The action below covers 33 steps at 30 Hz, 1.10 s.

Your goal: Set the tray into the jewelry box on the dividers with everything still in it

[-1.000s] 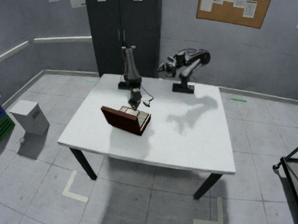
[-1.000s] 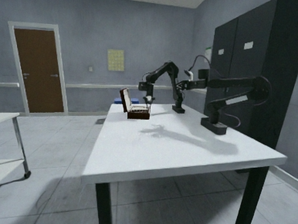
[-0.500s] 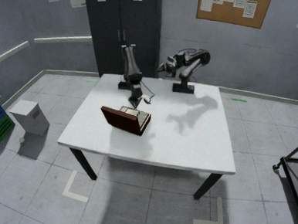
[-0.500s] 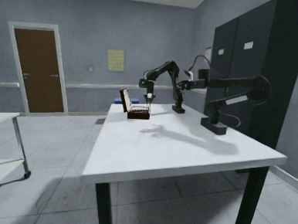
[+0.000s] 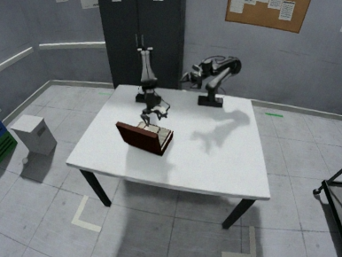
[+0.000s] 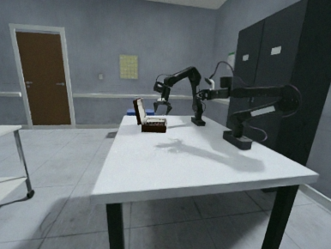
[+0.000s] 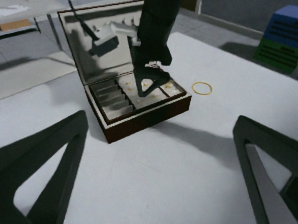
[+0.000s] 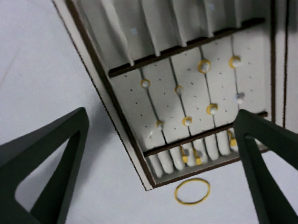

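Jewelry box, lid raised, tray inside; 2 pincers, both wide, holding 0 items.
Top: box [image 5: 137, 138] [image 6: 153, 128] [image 7: 150, 121] [image 8: 142, 175] toward the counter's [image 5: 213, 164] [image 6: 171, 172] [image 7: 165, 170] [image 8: 40, 75] left edge; 2 arm bases along the back edge. Exterior: right gripper [image 5: 154, 117] [image 6: 163, 111] [image 7: 145, 86] [image 8: 161, 114] above box. Left wrist: left gripper [image 5: 187, 81] [image 6: 201, 95] [image 7: 163, 117] well apart from box. Right wrist: tray [image 7: 125, 87] [image 8: 195, 102] within box walls, levelness unclear; 1 gold hoop [image 7: 202, 94] [image 8: 177, 195] on counter, beside box.

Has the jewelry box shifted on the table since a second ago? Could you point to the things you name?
No, not visibly: in the top view the jewelry box [image 5: 139, 139] [image 6: 153, 128] [image 7: 150, 118] [image 8: 132, 150] keeps its place relative to the edges of the table [image 5: 213, 168] [image 6: 193, 172] [image 7: 150, 175] [image 8: 40, 75].
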Each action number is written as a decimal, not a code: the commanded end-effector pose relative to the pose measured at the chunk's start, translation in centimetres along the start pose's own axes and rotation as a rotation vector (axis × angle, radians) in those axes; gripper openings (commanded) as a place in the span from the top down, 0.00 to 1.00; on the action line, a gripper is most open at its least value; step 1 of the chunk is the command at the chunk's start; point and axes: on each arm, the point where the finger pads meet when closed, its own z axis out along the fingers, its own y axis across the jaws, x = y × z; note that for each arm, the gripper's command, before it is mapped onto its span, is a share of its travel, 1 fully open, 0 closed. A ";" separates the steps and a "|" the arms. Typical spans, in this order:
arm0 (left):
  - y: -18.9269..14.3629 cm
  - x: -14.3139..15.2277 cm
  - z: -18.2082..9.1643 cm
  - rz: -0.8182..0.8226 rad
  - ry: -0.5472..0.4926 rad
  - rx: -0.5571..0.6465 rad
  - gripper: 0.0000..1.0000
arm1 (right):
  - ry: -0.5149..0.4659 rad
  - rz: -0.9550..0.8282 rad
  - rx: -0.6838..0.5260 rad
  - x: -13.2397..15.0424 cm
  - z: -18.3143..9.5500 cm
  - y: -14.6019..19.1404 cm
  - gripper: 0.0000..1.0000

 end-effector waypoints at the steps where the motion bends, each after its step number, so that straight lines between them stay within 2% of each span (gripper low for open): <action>1: 0.0 0.1 -0.2 0.002 -0.001 -0.003 0.00 | -0.179 0.243 0.103 -1.3 -0.6 -1.9 0.00; 3: 0.0 0.1 -0.2 0.002 -0.001 -0.003 0.00 | -0.223 0.336 0.146 -1.1 -0.8 -2.9 0.00; 5: 0.0 0.1 -0.2 0.002 -0.001 -0.003 0.00 | -0.223 0.336 0.146 -1.1 -0.8 -2.9 0.00; 10: 0.0 0.1 -0.2 0.002 -0.001 -0.003 0.00 | -0.351 0.564 0.219 -0.9 -1.1 -4.5 0.00; 14: 0.0 0.1 -0.2 0.002 -0.001 -0.003 0.00 | -0.407 0.687 0.252 -0.2 -0.9 -4.9 0.00; 20: 0.0 0.1 -0.2 0.002 -0.001 -0.003 0.00 | -0.389 0.704 0.241 0.6 -0.1 -4.1 0.00; 33: 0.0 0.1 -0.2 0.002 -0.001 -0.003 0.00 | -0.387 0.700 0.240 0.5 0.0 -4.2 0.00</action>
